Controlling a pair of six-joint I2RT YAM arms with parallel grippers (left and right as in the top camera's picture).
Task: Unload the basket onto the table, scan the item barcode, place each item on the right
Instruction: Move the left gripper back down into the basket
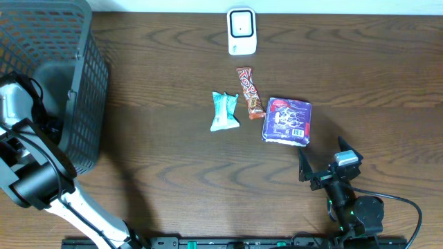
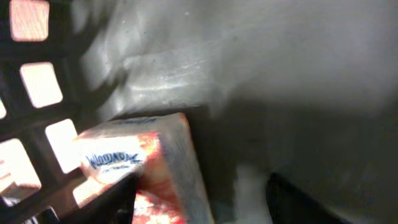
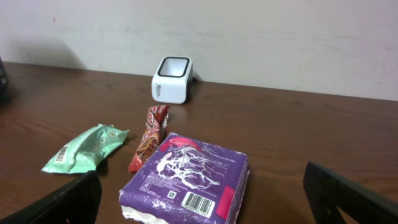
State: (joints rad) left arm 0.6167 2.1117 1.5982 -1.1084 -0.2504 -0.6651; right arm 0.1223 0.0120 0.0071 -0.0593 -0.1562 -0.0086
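The scanner stands at 12 o'clock on the bench, window up. Three items lie mid-bench: a green packet, a bar just beside it at its 1 o'clock, and a purple pack at the bar's 4 o'clock. The right gripper waits at 5 o'clock with jaws spread wide, empty, facing the purple pack.

The left arm reaches into the basket at 9 o'clock. Inside, the left gripper is spread. A red-and-white pack leans by one finger and stands clear of the other, so nothing is pinched.

The purple pack looks like the next item to scan. It is a soft, plump wrapped block, probably light, with a glossy film that may slip and dent under a hard squeeze. Its barcode sits on the top face near the edge towards the right gripper. I would take it across the two side edges, at mid-length, so the fingers stay off the code. It then needs turning over so the code faces the scanner window. The bar and packet are thin and crinkly, and harder to lift off the wood.
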